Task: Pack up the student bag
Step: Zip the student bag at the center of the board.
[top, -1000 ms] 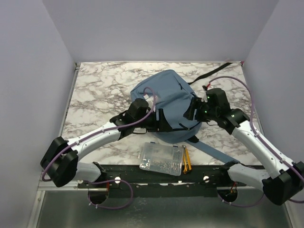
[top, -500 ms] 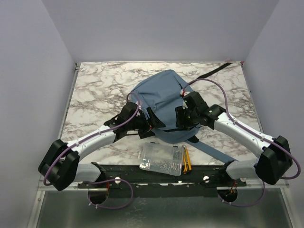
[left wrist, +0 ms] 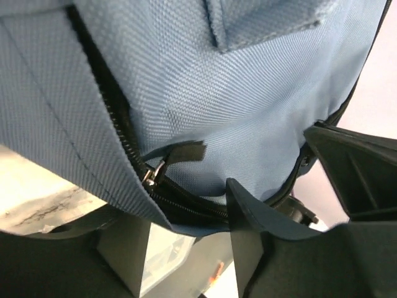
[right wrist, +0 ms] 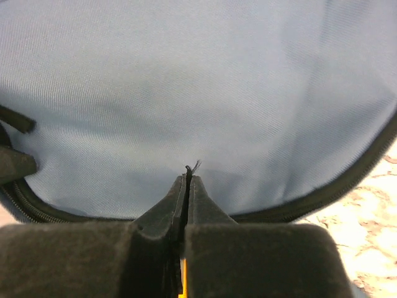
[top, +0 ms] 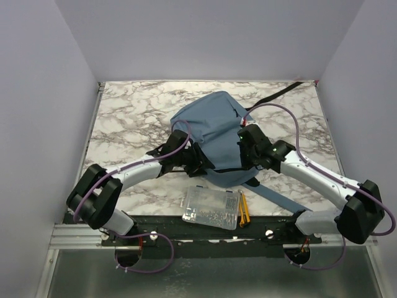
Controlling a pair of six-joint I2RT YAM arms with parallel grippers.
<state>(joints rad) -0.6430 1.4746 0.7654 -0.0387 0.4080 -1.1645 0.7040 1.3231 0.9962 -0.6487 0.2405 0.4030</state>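
— Both sides busy at the student bag (top: 214, 127)?
— Yes, along its near edge. Left gripper (top: 200, 162) spread apart at the near-left hem, close beside the black zipper (left wrist: 111, 118) and its pull (left wrist: 180, 153). Right gripper (top: 240, 148) clenched tight, tips pressed against blue fabric at the near-right.
— And the bag's place?
— Flat on the marble table (top: 124, 118), roughly mid-table, just beyond a clear plastic box (top: 211, 208).

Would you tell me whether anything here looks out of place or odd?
No: the right gripper is shut at the student bag, and its tips seem to pinch the black pull tab of the zipper. Nothing looks spilled or damaged.
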